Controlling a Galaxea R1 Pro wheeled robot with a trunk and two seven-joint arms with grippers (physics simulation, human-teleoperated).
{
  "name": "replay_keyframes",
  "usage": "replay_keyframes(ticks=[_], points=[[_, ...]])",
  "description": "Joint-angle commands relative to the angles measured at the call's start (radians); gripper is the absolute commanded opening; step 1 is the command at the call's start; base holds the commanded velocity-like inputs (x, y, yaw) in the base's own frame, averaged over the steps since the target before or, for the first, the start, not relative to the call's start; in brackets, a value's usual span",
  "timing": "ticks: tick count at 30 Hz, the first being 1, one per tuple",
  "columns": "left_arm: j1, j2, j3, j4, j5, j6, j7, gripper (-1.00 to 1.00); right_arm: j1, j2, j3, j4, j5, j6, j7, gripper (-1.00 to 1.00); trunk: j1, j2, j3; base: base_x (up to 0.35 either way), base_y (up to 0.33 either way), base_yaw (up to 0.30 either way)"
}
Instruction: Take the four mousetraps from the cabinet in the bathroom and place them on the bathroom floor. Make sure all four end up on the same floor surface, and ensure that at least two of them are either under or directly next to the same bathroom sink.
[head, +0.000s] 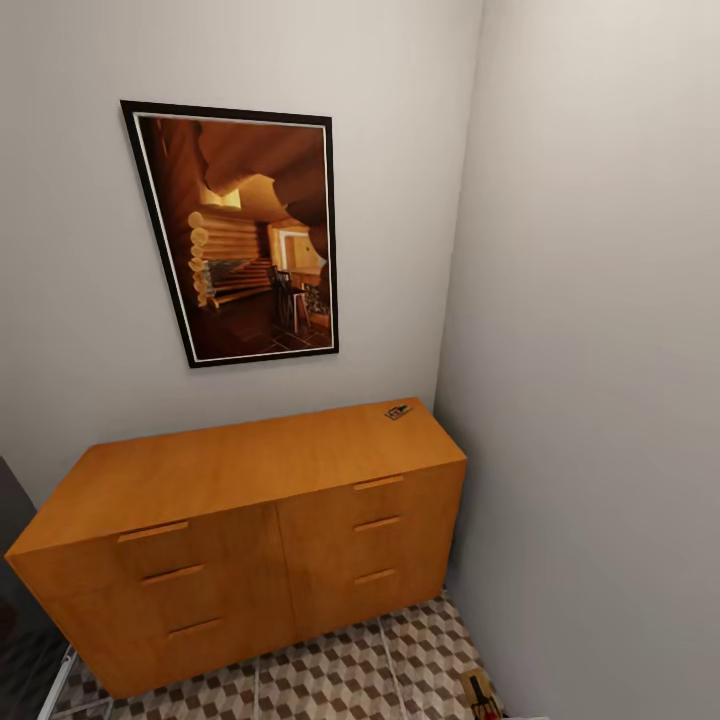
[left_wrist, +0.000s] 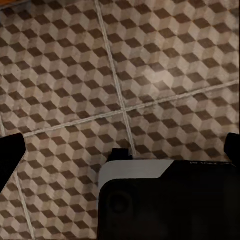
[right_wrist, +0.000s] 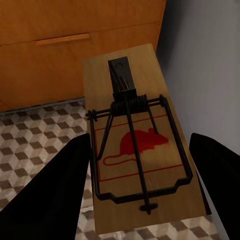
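Pale grey walls are meeting in a corner, and a dark-framed picture (head: 240, 232) of a log-cabin interior is hanging on the wall above the orange-brown cabinet (head: 250, 530), which is standing on the cube-patterned bathroom floor (head: 340, 675) with its right end close to the side wall. All of its slot-handled drawer fronts are sitting flush. One small mousetrap (head: 398, 411) is lying flat on the cabinet top near the back right corner. At the bottom edge of the head view, near the right wall, another mousetrap (head: 482, 697) is showing, partly cut off by the frame. In the right wrist view the right gripper (right_wrist: 140, 175) is pinching this held mousetrap (right_wrist: 142, 150) between its two dark fingers (right_wrist: 55, 195), which are pressing against the slab's long sides; the wooden slab, with its black wire bar, spring and red mouse print, is hanging above the floor tiles just in front of the cabinet's lower drawer front and beside the grey wall. In the left wrist view the left gripper (left_wrist: 122, 150) is pointing down at bare patterned tiles and grout lines, its fingers (left_wrist: 11, 152) spread wide apart at the picture's edges with nothing between them.
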Motion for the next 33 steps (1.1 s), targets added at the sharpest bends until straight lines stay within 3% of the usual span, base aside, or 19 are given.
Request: replay_keyframes(ticks=[1, 3, 10, 11, 12, 16, 18, 21, 23, 24, 28, 33], points=[[-0.001, -0.002, -0.007, -0.034, 0.007, 0.037, 0.007, 1.0, -0.001, 0.0, 0.008, 0.001, -0.01, -0.003, 0.001, -1.0, 0.001, -0.002, -0.002, 0.0, 0.0, 0.0], [-0.001, -0.01, -0.007, -0.203, 0.005, 0.196, 0.009, 1.0, -0.001, 0.0, 0.008, 0.001, -0.01, -0.003, 0.001, -1.0, 0.001, -0.002, -0.002, 0.0, 0.0, 0.0], [-0.001, -0.011, -0.007, -0.549, -0.019, 0.481, 0.013, 1.0, -0.001, 0.0, 0.008, 0.001, -0.01, -0.003, 0.001, -1.0, 0.001, -0.002, -0.002, 0.0, 0.0, 0.0], [-0.001, -0.011, -0.006, -0.678, -0.044, 0.58, 0.013, 1.0, -0.001, 0.0, 0.008, 0.001, -0.01, -0.003, 0.001, -1.0, 0.001, -0.002, -0.002, 0.0, 0.0, 0.0], [-0.001, -0.011, -0.006, -0.711, -0.053, 0.606, 0.014, 1.0, -0.001, 0.0, 0.008, 0.001, -0.01, -0.003, 0.001, -1.0, 0.001, -0.002, -0.002, 0.0, 0.0, 0.0], [-0.001, -0.024, -0.003, -0.925, -0.151, 0.782, 0.014, 1.0, -0.001, 0.0, 0.008, 0.001, -0.01, -0.003, 0.001, -1.0, 0.001, -0.002, -0.002, 0.0, 0.0, 0.0], [-0.001, -0.047, -0.002, -1.03, -0.227, 0.872, 0.015, 1.0, -0.001, 0.0, 0.008, 0.001, -0.01, -0.003, 0.001, -1.0, 0.001, -0.002, -0.002, 0.0, 0.0, 0.0], [-0.001, -0.076, 0.0, -1.115, -0.313, 0.935, 0.015, 1.0, -0.001, 0.0, 0.008, 0.001, -0.01, -0.003, 0.001, -1.0, 0.001, -0.002, -0.002, 0.0, 0.0, 0.0], [-0.002, -0.098, 0.001, -1.184, -0.398, 0.965, 0.015, 1.0, -0.001, 0.0, 0.008, 0.001, -0.01, -0.003, 0.001, -1.0, 0.001, -0.002, -0.002, 0.0, 0.0, 0.0], [-0.003, -0.11, 0.004, -1.237, -0.465, 0.977, 0.015, 1.0, -0.001, 0.0, 0.008, 0.001, -0.01, -0.003, 0.001, -1.0, 0.001, -0.002, -0.002, 0.0, 0.0, 0.0], [-0.012, -0.116, 0.015, -1.293, -0.513, 0.985, 0.014, 1.0, -0.001, 0.0, 0.008, 0.001, -0.01, -0.003, 0.001, -1.0, 0.001, -0.002, -0.002, 0.0, 0.0, 0.0], [-0.061, -0.118, 0.096, -1.317, -0.527, 0.988, 0.013, 1.0, -0.001, 0.0, 0.008, 0.001, -0.01, -0.003, 0.001, -1.0, 0.001, -0.002, -0.002, 0.0, 0.0, 0.0]])
